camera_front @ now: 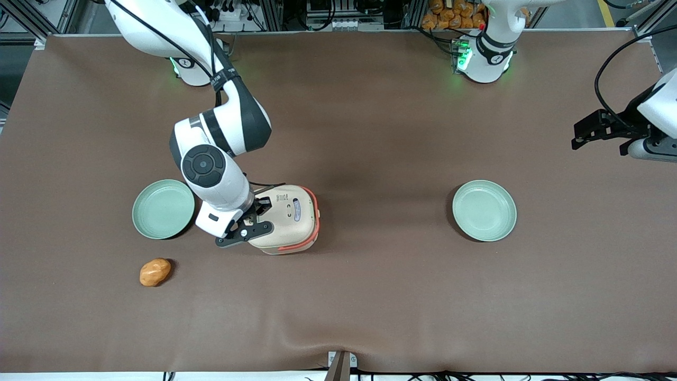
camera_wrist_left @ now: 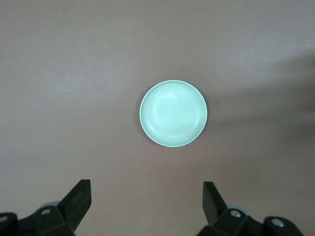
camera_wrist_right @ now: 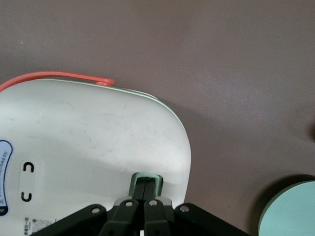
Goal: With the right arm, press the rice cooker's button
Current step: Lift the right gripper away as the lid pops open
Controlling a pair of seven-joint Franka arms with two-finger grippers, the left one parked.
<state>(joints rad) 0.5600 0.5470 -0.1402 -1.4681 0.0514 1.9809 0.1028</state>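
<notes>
Black gripper (camera_wrist_right: pixel 143 189) on white right arm (camera_front: pixel 211 174) with dark grey joint sections, its black fingertips pressed together on a pale green button (camera_wrist_right: pixel 145 180) at the edge of the rice cooker (camera_front: pixel 288 219). Cooker lid cream, coral-orange handle band along its edge, thin pale green rim line, small black marks and a blue-edged white label on top. Just beside the gripper, a pale green plate (camera_front: pixel 163 209), plain, with faint rings. Nearer the front camera than the gripper, an orange-brown glossy lump (camera_front: pixel 155 272). A second pale green plate (camera_front: pixel 484 210) lies well apart from the gripper, toward the parked arm's end. Tablecloth (camera_front: pixel 370 132) plain matte brown throughout.
</notes>
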